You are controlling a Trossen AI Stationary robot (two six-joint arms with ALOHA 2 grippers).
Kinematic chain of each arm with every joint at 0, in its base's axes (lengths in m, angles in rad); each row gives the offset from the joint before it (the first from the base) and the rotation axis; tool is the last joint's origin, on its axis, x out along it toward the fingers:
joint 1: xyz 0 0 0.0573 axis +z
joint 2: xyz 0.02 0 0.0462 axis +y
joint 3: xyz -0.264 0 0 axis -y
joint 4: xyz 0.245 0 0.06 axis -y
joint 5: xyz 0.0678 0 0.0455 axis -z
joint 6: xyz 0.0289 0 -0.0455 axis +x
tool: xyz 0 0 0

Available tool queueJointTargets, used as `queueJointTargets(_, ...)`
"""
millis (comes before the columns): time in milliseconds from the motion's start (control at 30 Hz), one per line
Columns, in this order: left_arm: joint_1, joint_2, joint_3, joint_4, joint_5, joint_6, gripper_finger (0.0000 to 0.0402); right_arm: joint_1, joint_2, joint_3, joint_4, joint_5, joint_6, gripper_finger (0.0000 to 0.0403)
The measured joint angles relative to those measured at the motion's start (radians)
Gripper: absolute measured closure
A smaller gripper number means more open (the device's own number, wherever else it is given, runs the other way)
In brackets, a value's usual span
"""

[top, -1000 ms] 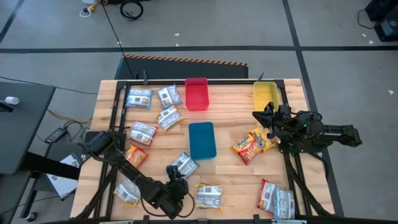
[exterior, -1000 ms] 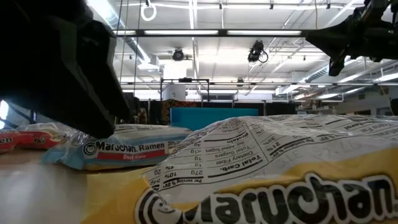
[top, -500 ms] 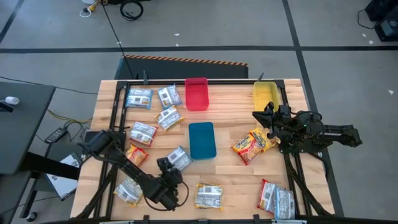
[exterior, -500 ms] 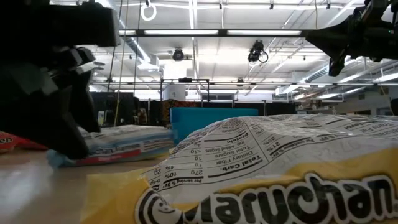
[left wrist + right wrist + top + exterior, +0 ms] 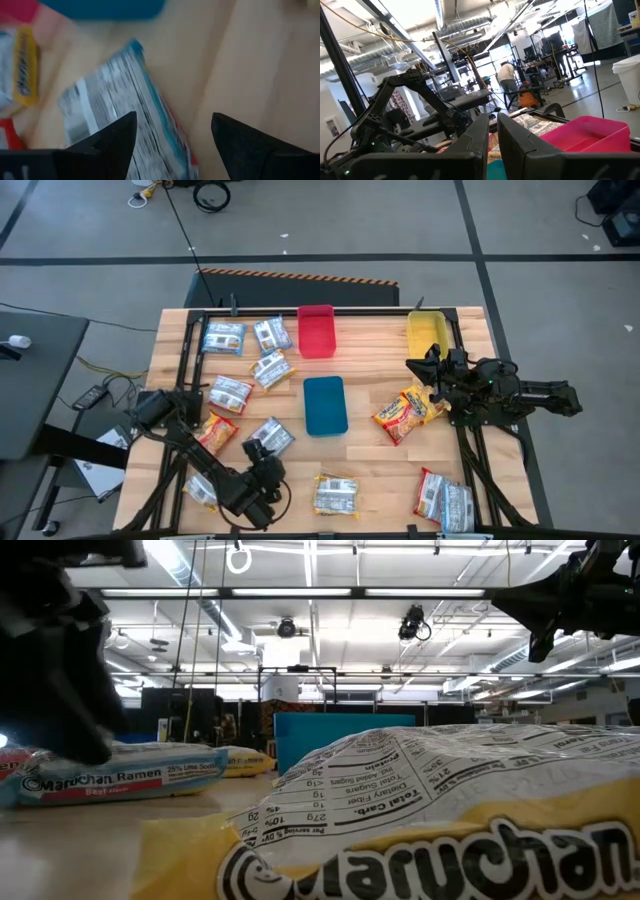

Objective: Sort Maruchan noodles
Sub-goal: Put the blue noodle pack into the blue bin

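The left pincer (image 5: 262, 458) sits low at the near-left part of the surface (image 5: 370, 450), its fingers spread, with a blue-silver packet (image 5: 270, 436) lying flat just ahead of their tips. In the left wrist view the two dark fingers (image 5: 107, 137) stand well apart and the packet (image 5: 120, 110) shows between and beyond them, blurred, its near end cut off by the frame. No contact between finger and packet can be made out.

The right pincer (image 5: 420, 368) hangs above the far-right part of the surface, near the yellow tray (image 5: 427, 332). Its fingers (image 5: 475, 145) are almost pressed together and hold nothing.

The other noodles lie scattered. Several blue-silver packets (image 5: 240, 340) are grouped at the far left beside the red tray (image 5: 316, 330). A red-orange packet (image 5: 217, 430) lies by the left arm, partly covered by it. A yellow-orange packet (image 5: 408, 412) rests right of the blue tray (image 5: 325, 405), and another packet (image 5: 335, 494) sits at the near edge. Two more (image 5: 443, 500) lie at the near right corner, just above the frame's lower edge. One packet (image 5: 200, 490) under the left arm is partly hidden.

In the low view a yellow packet (image 5: 430, 810) fills most of the foreground, hiding much of the surface behind. The left arm there is a dark, unclear mass.
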Motion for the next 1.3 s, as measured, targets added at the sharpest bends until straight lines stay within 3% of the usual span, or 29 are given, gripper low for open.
queueJointTargets(167, 0.031, 0.0, -0.034, 0.008, -0.096, -0.073, 0.0141, 0.0, 0.0, 0.0, -0.001, 0.0, 0.0, 0.0357)
queueJointTargets(333, 0.076, 0.0, -0.107, 0.066, -0.028, -0.086, 0.0141, 0.0, 0.0, 0.0, 0.0, 0.0, 0.0, 0.0357)
queueJointTargets(533, 0.077, -0.005, -0.145, 0.123, -0.036, -0.057, 0.0147, 0.0, 0.0, 0.0, 0.0, 0.0, 0.0, 0.0357)
queueJointTargets(667, 0.076, -0.005, -0.145, 0.117, -0.026, -0.06, 0.0187, 0.0, 0.0, 0.0, 0.0, 0.0, -0.001, 0.0357)
queueJointTargets(867, 0.087, -0.016, -0.14, 0.089, 0.025, -0.062, 0.0291, 0.0, 0.0, 0.0, 0.0, 0.0, 0.0, 0.0357)
queueJointTargets(1000, 0.09, -0.059, -0.114, 0.016, 0.112, -0.017, 0.0347, 0.0, 0.0, 0.0, 0.0, 0.0, 0.0, 0.0357)
queueJointTargets(1133, 0.103, -0.162, -0.103, 0.011, 0.17, 0.083, 0.0377, 0.0, 0.0, 0.0, 0.0, 0.0, -0.001, 0.0357)
queueJointTargets(1300, 0.132, -0.327, -0.103, 0.019, 0.214, 0.189, 0.0381, 0.0, 0.0, 0.0, 0.0, 0.0, 0.0, 0.0357)
